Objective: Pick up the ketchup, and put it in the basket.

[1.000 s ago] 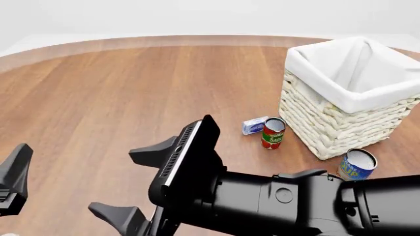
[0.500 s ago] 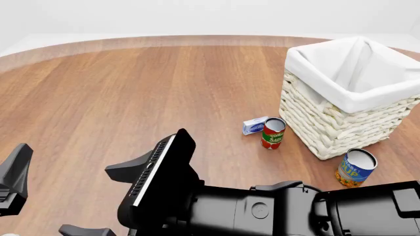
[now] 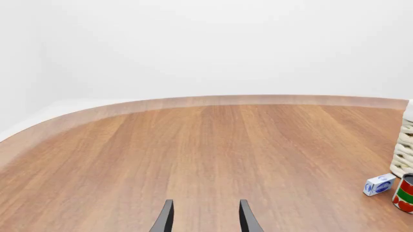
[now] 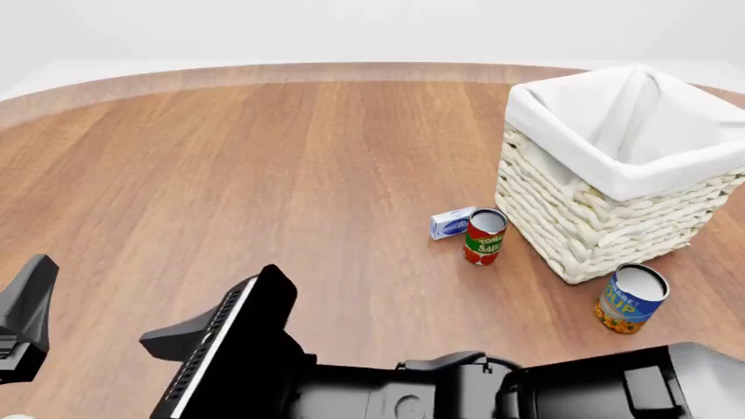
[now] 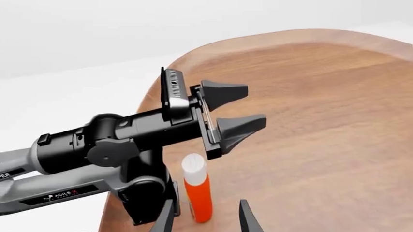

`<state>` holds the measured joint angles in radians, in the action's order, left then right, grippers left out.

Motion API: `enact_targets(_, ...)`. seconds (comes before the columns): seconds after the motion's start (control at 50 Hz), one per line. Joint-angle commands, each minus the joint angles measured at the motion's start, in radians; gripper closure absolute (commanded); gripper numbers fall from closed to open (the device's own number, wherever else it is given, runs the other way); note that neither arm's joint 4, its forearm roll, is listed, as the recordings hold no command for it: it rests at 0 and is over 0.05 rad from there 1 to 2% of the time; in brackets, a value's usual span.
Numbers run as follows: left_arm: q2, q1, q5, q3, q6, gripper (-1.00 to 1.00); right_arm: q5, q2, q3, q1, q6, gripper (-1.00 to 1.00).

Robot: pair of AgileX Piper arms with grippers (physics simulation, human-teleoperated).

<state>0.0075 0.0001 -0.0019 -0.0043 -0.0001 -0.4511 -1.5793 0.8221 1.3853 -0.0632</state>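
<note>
- The right arm is lying across the near edge of the table, well on the near side of the basket, its wrist block reaching toward the table's left corner.
- The right gripper is showing only two dark fingertips in its wrist view; they are standing apart with a gap between them, gripping nothing.
- The ketchup is standing upright just beyond those tips, white cap on top, roughly in line with the gap and not touching either finger; it is not showing in the front view, so its place relative to the basket cannot be told there.
- The left gripper is hovering just above and behind the ketchup in the right wrist view, its two fingers spread and empty; its own camera is showing the same parted tips over bare wood.
- In the front view only a dark piece of the left gripper is showing at the left edge, far to the left of the basket.
- A blue-and-orange can is standing just in front of the basket's near corner, with a pale, flat top.
- A red-and-green can is standing just left of the basket, close to its wall but apart from it.
- A small white-and-blue box is lying beside that can, on the side away from the basket.
- The basket is sitting at the right of the table, its white lining folded over the rim; the part of its inside that can be seen is showing only cloth.
</note>
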Motion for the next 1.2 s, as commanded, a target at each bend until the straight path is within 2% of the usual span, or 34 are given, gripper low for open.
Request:
enact_targets(0.02, 0.0, 0.0, 0.0, 0.0, 0.0, -1.0, -0.014, -0.048, 0.028, 0.025, -0.02, -1.0)
enact_targets(0.12, 0.0, 0.0, 0.0, 0.0, 0.0, -1.0, -0.018, -0.056, 0.034, 0.037, -0.044, -1.0)
enact_targets(0.24, 0.0, 0.0, 0.0, 0.0, 0.0, -1.0, -0.008, -0.07, 0.049, 0.038, -0.044, -1.0)
enact_targets(0.3, 0.0, 0.0, 0.0, 0.0, 0.0, -1.0, -0.006, -0.069, 0.056, 0.034, -0.074, -1.0)
enact_targets(0.92, 0.0, 0.0, 0.0, 0.0, 0.0, -1.0, 0.069, -0.174, 0.158, 0.059, -0.078, -1.0)
enact_targets(1.2, 0.0, 0.0, 0.0, 0.0, 0.0, -1.0, 0.081, -0.234, 0.188, 0.034, -0.084, -1.0)
